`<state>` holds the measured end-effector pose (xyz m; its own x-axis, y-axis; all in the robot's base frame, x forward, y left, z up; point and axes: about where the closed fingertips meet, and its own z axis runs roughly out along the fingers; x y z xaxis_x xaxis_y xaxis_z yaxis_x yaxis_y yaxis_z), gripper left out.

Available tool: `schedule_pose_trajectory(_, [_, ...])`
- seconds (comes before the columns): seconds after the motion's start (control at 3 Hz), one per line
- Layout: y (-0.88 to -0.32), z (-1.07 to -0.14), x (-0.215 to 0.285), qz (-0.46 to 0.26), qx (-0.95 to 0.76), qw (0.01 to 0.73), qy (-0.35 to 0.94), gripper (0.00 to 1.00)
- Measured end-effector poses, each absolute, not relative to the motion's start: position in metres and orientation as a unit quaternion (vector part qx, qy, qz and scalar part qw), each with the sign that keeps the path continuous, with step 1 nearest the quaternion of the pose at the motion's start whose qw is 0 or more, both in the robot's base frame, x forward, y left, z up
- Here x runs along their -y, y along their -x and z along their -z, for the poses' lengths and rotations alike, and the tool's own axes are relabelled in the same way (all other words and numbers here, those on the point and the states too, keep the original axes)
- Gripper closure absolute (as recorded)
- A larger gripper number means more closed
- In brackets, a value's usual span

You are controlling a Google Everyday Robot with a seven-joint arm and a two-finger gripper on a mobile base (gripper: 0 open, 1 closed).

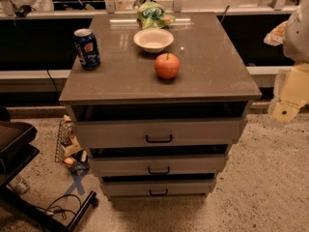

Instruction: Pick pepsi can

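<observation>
We record a speckled floor [270,178] and, standing on it, a grey-brown desk [212,76] with three drawers [159,132], each with a dark handle. A railing runs behind the desk.

The pepsi can [87,49] stands upright near the middle of the desk's left edge and apart from the other items. A white bowl [153,39] sits near the back centre. A green bag [153,14] lies just behind it at the far edge. A red apple [167,65] rests in front of the bowl, near the middle of the top.

The gripper [288,100] hangs off the desk's right side, beyond its edge and well apart from the can. We cannot tell whether the jaws are apart or together.

On the floor at left we note a wire basket [65,144] against the desk and a black cart [14,149].
</observation>
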<state>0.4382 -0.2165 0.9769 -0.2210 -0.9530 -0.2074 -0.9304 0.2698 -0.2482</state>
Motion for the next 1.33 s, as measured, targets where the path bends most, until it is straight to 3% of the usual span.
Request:
schedule_pose_trajectory(0.67, [-0.447,-0.984,0.202,0.035,-0.777,0.193,0.598,0.00])
schedule_pose_trajectory(1.33, [-0.499,-1.008,0.142,-0.048,-0.765,0.379,0.519,0.00])
